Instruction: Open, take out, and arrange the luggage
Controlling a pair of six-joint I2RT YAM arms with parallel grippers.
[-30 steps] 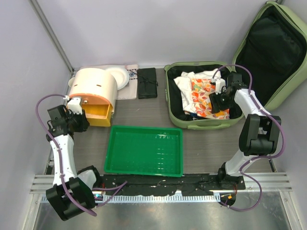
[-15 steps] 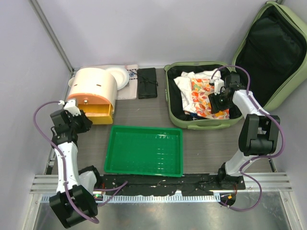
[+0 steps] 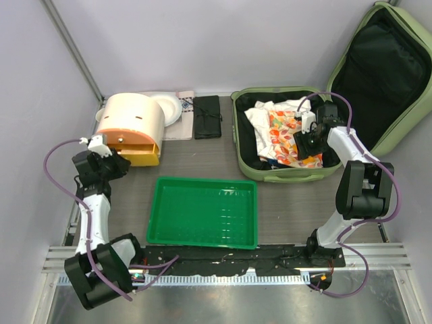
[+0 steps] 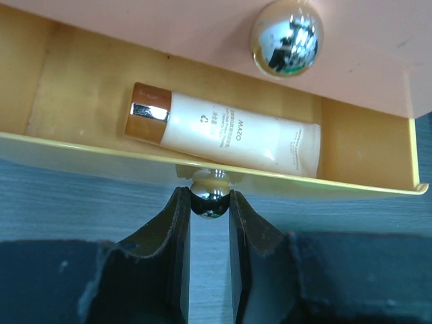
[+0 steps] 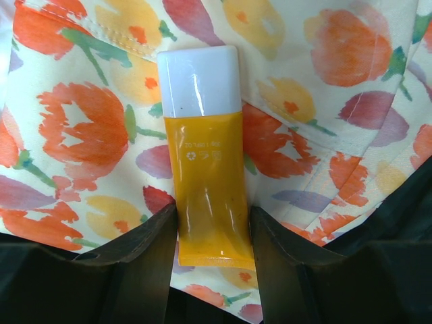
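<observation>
Now | left jaws pinching drawer knob | right arm bent into luggage, jaws holding tube

We are seeing a mirror-polished metal knob on a smooth yellow plastic drawer holding a glossy cream tube. We are finding a shiny orange tube lying on matt floral cloth in the fabric-lined luggage.
</observation>
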